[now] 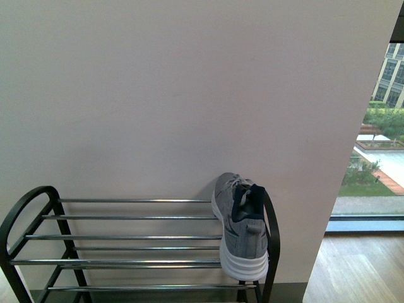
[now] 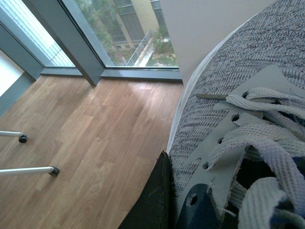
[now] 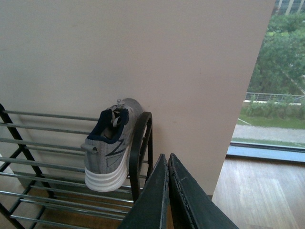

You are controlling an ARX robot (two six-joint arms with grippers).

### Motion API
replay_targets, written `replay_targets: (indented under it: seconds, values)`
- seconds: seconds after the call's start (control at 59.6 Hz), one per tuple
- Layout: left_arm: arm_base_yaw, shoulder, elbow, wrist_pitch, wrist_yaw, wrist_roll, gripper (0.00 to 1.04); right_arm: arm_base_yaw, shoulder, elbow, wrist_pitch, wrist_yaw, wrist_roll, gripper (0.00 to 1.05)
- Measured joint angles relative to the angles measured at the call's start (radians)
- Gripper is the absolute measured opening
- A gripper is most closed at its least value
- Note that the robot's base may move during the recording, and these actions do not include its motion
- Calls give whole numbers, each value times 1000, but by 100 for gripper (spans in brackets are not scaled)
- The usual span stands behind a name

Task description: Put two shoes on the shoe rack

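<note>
Carrying the second shoe (image 2: 248, 119) clamped in the left gripper (image 2: 164, 193), one dark finger lying against its laced collar, above the wood floor (image 2: 95, 133) and outside the front view. Seeing the first shoe (image 1: 242, 233) already sitting on the rack (image 1: 126, 218), top tier, right end, leaning against the arched side. Holding the right gripper (image 3: 167, 162) pinched shut and empty near that end. Probably needing to be bringing the held shoe over the free stretch just left of the first, lowering it sole-down across several rods before releasing, and steering clear of the leaning shoe.
</note>
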Motion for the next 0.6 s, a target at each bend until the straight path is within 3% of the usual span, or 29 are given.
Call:
replay_targets:
  seconds: [0.604]
  values:
    - [0, 0, 0, 0, 0, 0, 2, 0, -425, -48, -355, 0, 0, 2]
